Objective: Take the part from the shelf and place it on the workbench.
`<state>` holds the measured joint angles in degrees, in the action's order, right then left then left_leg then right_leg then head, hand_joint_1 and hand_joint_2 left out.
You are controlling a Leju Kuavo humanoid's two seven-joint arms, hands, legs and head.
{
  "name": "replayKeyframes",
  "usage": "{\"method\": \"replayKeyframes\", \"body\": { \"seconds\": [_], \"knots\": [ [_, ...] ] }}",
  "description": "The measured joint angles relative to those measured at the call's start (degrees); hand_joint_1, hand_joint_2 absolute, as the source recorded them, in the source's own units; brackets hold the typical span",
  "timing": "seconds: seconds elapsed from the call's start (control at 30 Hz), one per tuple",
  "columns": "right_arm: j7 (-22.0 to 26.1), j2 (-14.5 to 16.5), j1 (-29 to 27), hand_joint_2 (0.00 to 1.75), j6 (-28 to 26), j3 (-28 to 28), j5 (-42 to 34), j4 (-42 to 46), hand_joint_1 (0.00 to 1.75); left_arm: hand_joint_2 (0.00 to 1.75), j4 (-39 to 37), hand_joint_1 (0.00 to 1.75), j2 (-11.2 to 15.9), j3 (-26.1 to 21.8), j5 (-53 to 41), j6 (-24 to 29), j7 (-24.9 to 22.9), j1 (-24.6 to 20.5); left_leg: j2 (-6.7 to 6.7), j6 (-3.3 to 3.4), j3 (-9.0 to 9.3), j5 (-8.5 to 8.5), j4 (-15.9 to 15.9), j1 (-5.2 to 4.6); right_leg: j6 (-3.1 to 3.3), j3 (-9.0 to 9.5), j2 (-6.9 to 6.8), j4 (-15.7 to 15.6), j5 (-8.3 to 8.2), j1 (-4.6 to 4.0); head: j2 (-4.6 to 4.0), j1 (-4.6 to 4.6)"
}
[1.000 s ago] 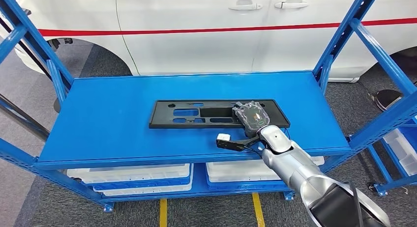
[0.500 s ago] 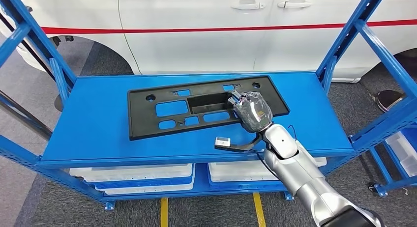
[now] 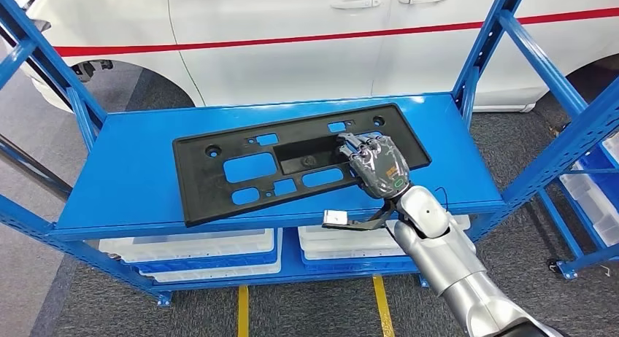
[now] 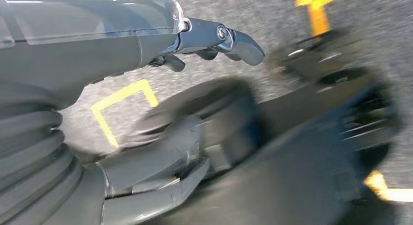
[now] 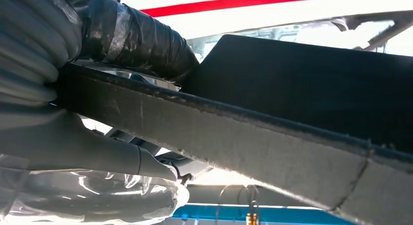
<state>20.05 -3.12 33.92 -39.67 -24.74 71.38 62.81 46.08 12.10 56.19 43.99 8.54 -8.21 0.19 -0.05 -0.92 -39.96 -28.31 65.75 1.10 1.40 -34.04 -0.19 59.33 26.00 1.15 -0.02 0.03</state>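
1. At the far left of the head view, the slanted blue metal posts of the shelf frame (image 3: 44, 63) rise from the corner of the blue metal shelf (image 3: 131, 184), whose flat top board is below the part.
2. Under that board, white plastic bins (image 3: 190, 253) sit on the lower level.
3. The long flat black plastic panel with rectangular cut-outs and small round holes (image 3: 241, 165) is held above the middle of the shelf board, tilted, its left end near the front edge and its right end toward the back.
4. Behind the shelf stands a white car with a red stripe along its doors (image 3: 306, 38).
5. The robot's right hand (image 3: 376, 165) is clamped on the right part of the black panel at its front edge: dark fingers (image 3: 358, 144) lie over the top face, and in the right wrist view the grey thumb (image 5: 97, 154) sits under the panel's rim (image 5: 219, 132), so the panel is pinched between them.
6. The silver right arm (image 3: 445, 268) comes up from the lower right to that hand.
7. The left hand (image 4: 146, 113) hangs over grey floor with yellow tape marks (image 4: 117, 108); its fingers (image 4: 234, 40) are slightly curled and apart, with nothing in them.
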Motion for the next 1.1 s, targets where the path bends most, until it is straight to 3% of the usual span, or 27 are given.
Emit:
{"method": "replayKeyframes", "body": {
  "seconds": [0.07, 0.1, 0.13, 0.2, 0.27, 0.33, 0.53, 0.63, 0.67, 0.7, 0.73, 0.8, 0.83, 0.9, 1.0, 1.03, 1.1],
  "knots": [
    [-0.20, 0.89, 0.08, 1.75, 0.00, 0.00, -0.02, -0.10, 1.75, 1.75, -5.42, 0.00, -1.85, -0.43, 0.15, -2.59, 1.06, -2.97, 0.00, -0.25, -1.71, -4.00, 6.97, 0.05, 0.32, -1.41, -0.10, 0.05, -1.05, -0.34, 0.00, 0.00],
    [-0.26, 1.15, 0.10, 1.75, 0.00, 0.00, -0.03, -0.18, 1.75, 1.75, -7.49, 0.00, -2.62, -0.63, 0.17, -3.10, 1.31, -4.06, 0.00, -0.25, -1.55, -4.43, 8.67, 0.04, 0.36, -2.07, -0.14, 0.09, -1.54, -0.51, 0.00, 0.01],
    [-0.28, 1.31, 0.12, 1.75, 0.00, 0.00, -0.14, -0.25, 1.75, 1.75, -9.30, 0.00, -3.29, -0.78, 0.17, -3.37, 1.54, -4.86, 0.00, -0.14, -0.35, -3.78, 8.34, 0.03, 0.35, -2.70, -0.14, 0.16, -2.00, -0.66, 0.00, 0.01],
    [-0.27, 1.38, 0.21, 1.75, 0.00, 0.00, -0.72, -0.32, 1.75, 1.75, -11.93, 0.00, -4.25, -0.96, 0.03, -3.64, 1.99, -5.69, -0.04, 0.54, 4.80, -1.39, 2.10, -0.14, 0.21, -3.72, 0.01, 0.33, -2.86, -0.87, 0.01, 0.01],
    [-0.19, 1.37, 0.39, 1.75, 0.00, 0.00, -1.62, -0.33, 1.75, 1.75, -13.79, 0.00, -4.79, -1.22, -0.26, -3.82, 2.52, -6.06, -0.08, 1.30, 9.57, -0.78, -4.98, -0.53, -0.25, -4.36, 0.14, 0.43, -3.69, -1.00, 0.02, 0.01],
    [-0.15, 1.35, 0.52, 1.75, 0.00, 0.00, -2.26, -0.35, 1.75, 1.75, -14.96, 0.00, -5.14, -1.46, -0.61, -4.05, 2.86, -6.34, -0.09, 1.57, 10.75, -1.01, -7.46, -0.90, -0.80, -4.55, 0.11, 0.37, -4.31, -0.89, 0.02, 0.01],
    [-0.19, 1.36, 0.56, 1.75, 0.00, 0.00, -2.66, -0.37, 1.75, 1.75, -15.49, 0.00, -5.35, -1.60, -0.87, -4.24, 2.99, -6.49, -0.13, 1.65, 10.42, -0.74, -7.51, -1.09, -1.17, -4.54, 0.08, 0.24, -4.70, -0.64, 0.01, 0.00],
    [-0.17, 1.32, 0.68, 1.75, 0.00, -0.02, -4.00, -0.55, 1.75, 1.75, -16.50, 0.00, -5.75, -1.96, -1.34, -4.78, 3.22, -6.63, 0.07, 2.32, 10.17, 0.49, -8.20, -0.83, -1.90, -4.78, 0.13, 0.24, -4.64, -0.57, 0.00, 0.00],
    [-0.15, 1.27, 0.81, 1.75, 0.01, -0.02, -4.60, -0.70, 1.75, 1.75, -16.93, 0.00, -5.92, -2.11, -1.61, -5.03, 3.29, -6.71, 0.22, 2.71, 9.87, 1.19, -8.56, -0.67, -2.14, -5.16, 0.17, 0.95, -3.51, -0.57, 0.01, 0.04],
    [-0.13, 1.13, 1.02, 1.75, 0.01, -0.02, -5.56, -1.13, 1.75, 1.75, -17.93, 0.00, -6.40, -2.50, -2.19, -5.29, 3.39, -6.81, 0.41, 3.04, 8.66, 2.47, -8.79, -0.47, -2.60, -6.15, 0.21, 5.05, -0.69, -0.43, 0.01, 0.08],
    [-0.13, 1.00, 1.20, 1.75, 0.01, -0.03, -6.35, -1.58, 1.75, 1.75, -19.05, 0.00, -6.95, -2.95, -2.81, -5.42, 3.46, -6.95, 0.52, 3.11, 7.02, 3.59, -8.57, -0.48, -3.00, -6.15, 0.21, 8.22, 1.13, -0.18, 0.01, 0.11],
    [-0.27, 0.78, 1.47, 1.75, 0.01, -0.15, -7.76, -2.39, 1.75, 1.75, -21.31, 0.00, -8.15, -3.90, -3.98, -5.58, 3.61, -7.20, 0.61, 2.82, 3.58, 5.62, -7.68, -0.34, -3.66, -3.41, 0.17, 10.50, 2.84, 0.40, 0.01, 0.12],
    [-0.37, 0.76, 1.56, 1.75, 0.00, -0.24, -8.02, -2.51, 1.75, 1.75, -21.86, 0.00, -8.48, -4.22, -4.22, -5.60, 3.63, -7.32, 0.60, 2.47, 2.61, 6.03, -7.17, -0.34, -3.64, -0.46, 0.18, 6.59, 2.31, 0.41, 0.01, 0.13],
    [-0.50, 0.72, 1.70, 1.75, 0.00, -0.40, -8.34, -2.55, 1.75, 1.75, -22.57, 0.00, -8.73, -4.70, -4.44, -5.68, 3.69, -7.46, 0.57, 1.71, 1.72, 6.70, -6.61, -0.42, -2.97, 2.56, 0.34, 1.60, 3.14, 0.14, 0.00, 0.10],
    [-0.48, 0.59, 1.74, 1.75, 0.01, -0.44, -8.61, -2.73, 1.75, 1.75, -23.32, 0.00, -8.86, -5.06, -4.87, -5.98, 4.03, -7.45, 0.51, 0.59, 1.27, 7.56, -6.54, -0.30, -1.49, 2.09, 0.38, 0.79, 2.56, -0.15, -0.01, 0.07],
    [-0.49, 0.56, 1.78, 1.75, 0.01, -0.49, -8.81, -2.79, 1.75, 1.75, -23.44, 0.00, -8.86, -5.11, -5.16, -6.09, 4.09, -7.40, 0.47, 0.29, 0.86, 6.61, -5.87, -0.17, -0.94, 1.65, 0.27, 0.71, 1.98, -0.11, -0.01, 0.05],
    [-0.69, 0.49, 1.92, 1.75, 0.02, -0.83, -9.53, -2.91, 1.75, 1.75, -23.54, 0.00, -8.84, -5.33, -5.71, -6.12, 3.89, -7.37, 0.41, -0.16, -0.65, 1.72, -1.50, 0.03, -0.02, 0.39, 0.03, 0.55, 0.61, 0.01, 0.00, 0.04]
  ]
}}
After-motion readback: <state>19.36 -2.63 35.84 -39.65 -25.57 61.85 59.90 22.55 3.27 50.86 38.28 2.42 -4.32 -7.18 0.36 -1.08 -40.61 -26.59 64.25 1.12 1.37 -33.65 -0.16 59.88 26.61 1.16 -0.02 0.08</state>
